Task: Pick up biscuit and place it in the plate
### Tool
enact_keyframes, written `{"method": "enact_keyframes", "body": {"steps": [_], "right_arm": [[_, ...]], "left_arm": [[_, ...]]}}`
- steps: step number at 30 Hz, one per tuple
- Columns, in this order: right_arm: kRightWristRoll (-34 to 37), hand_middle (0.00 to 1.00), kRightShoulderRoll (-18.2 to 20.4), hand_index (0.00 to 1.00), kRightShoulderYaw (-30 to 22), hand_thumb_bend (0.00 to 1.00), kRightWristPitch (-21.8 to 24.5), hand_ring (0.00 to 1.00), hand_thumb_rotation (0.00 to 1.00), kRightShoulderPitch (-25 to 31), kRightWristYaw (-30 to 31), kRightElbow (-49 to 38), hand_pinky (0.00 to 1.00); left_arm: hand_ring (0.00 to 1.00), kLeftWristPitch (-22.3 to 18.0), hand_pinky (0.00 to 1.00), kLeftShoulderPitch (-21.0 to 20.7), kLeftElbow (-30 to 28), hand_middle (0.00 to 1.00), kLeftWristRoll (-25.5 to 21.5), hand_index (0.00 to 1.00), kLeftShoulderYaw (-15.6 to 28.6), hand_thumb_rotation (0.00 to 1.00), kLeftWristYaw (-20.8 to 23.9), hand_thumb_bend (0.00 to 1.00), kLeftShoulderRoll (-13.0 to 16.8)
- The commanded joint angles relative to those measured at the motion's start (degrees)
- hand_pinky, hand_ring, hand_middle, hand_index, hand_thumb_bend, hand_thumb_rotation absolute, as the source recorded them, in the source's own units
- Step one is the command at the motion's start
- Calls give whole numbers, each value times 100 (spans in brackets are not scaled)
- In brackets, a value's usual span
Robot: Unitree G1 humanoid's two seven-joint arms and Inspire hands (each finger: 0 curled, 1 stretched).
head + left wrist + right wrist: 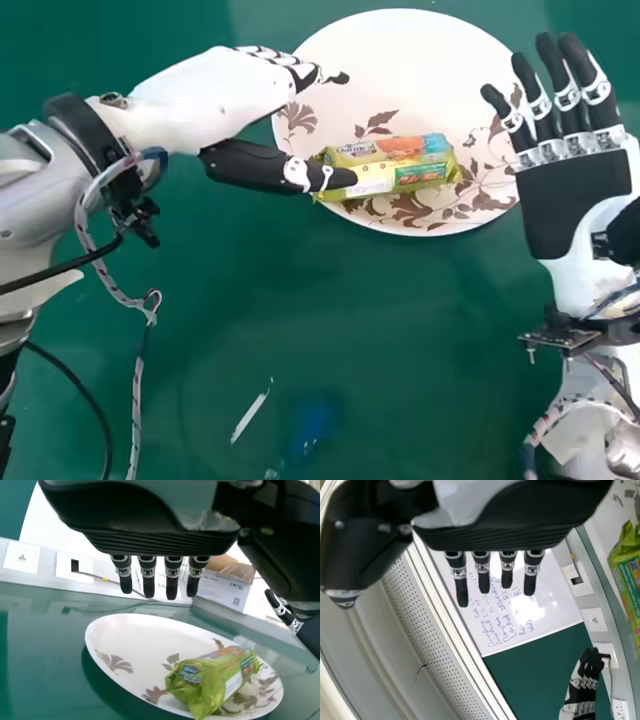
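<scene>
The green biscuit pack [395, 168] lies on the white plate [400, 60], over its printed leaves; the left wrist view shows the pack [215, 677] resting within the plate's rim [112, 635]. My left hand [215, 95] is above the plate's left side, its fingers extended and its thumb in front of the pack's left end. In the left wrist view that hand's straight fingers [147, 577] hold nothing. Palm up and fingers straight, my right hand [575, 190] is at the plate's right side, empty. Its fingers [507, 572] are straight in the right wrist view, with the pack [627, 580] off to one side.
The green tabletop [330, 320] carries a small white strip [250, 417] in front of the plate. An opened cardboard box [225, 587] and wall sockets [75, 567] are behind the table. A whiteboard [545, 600] with writing shows in the right wrist view.
</scene>
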Motion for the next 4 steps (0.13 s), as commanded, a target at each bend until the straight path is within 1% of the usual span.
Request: {"method": "enact_keyframes", "body": {"steps": [1,4], "right_arm": [[35,100,5,87,-38,100,1,100,61,66,58,46,88],[-35,100,55,86,-19,100,-47,100,62,62,21,63,88]], "left_arm": [[100,46,100,261,-73,100,-165,99,223,86,289,100,-99],[100,174,100,483,-93,100,-300,98,387,89,570,100,-228]]}}
